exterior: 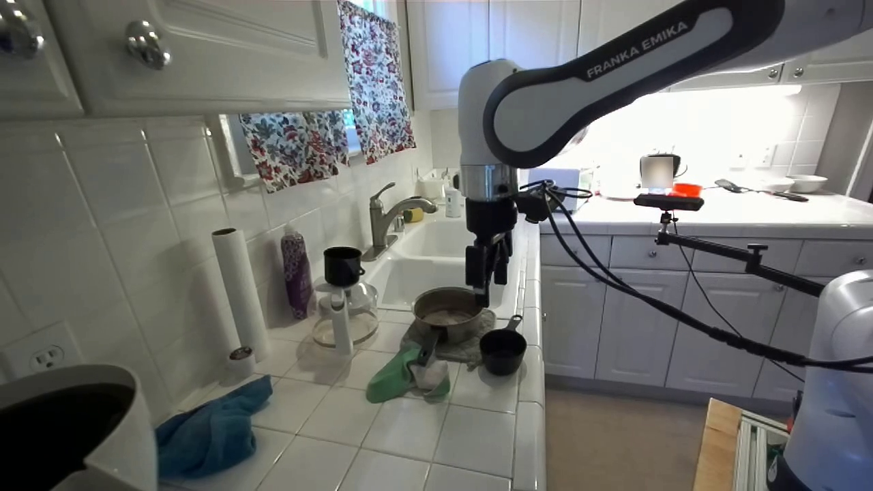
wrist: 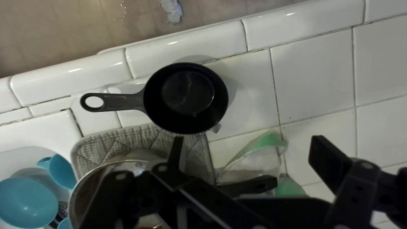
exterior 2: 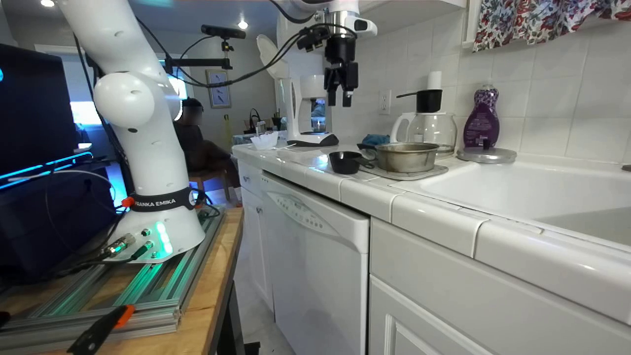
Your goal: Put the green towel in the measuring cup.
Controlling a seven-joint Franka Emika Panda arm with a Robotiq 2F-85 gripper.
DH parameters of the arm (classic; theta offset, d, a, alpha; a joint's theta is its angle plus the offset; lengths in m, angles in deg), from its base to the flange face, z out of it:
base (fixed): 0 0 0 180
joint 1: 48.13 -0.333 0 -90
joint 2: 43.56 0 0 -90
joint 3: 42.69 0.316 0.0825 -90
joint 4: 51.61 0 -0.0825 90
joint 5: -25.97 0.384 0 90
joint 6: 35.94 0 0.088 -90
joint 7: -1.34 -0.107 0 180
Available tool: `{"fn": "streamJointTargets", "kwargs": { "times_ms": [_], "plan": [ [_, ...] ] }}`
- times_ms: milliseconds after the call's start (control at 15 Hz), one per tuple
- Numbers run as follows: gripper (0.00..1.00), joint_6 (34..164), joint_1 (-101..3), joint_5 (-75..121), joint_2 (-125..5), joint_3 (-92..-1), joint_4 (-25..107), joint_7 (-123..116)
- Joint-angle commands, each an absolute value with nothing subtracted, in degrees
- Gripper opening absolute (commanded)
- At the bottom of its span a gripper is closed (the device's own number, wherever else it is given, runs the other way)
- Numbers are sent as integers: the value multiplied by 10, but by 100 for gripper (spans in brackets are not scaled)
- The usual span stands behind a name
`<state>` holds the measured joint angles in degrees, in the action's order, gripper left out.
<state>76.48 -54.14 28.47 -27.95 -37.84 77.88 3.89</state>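
Turquoise dishes (wrist: 27, 203) show only in the wrist view; the fingers (wrist: 330, 163) stand apart.

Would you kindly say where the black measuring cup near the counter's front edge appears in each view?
In an exterior view: measuring cup, right of centre, lower half.
In an exterior view: measuring cup, near the centre.
Wrist view: measuring cup, just above and left of centre.
Shared landmark: metal pot, beside it in each.
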Motion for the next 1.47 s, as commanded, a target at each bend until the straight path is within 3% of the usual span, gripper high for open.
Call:
{"fn": "streamJointTargets", "kwargs": {
  "times_ms": [0, 1400],
  "plan": [
    [100, 764, -543, 285, -288, -375, 778, 38],
    [100, 864, -571, 209, -405, -321, 797, -14]
  ]
}}
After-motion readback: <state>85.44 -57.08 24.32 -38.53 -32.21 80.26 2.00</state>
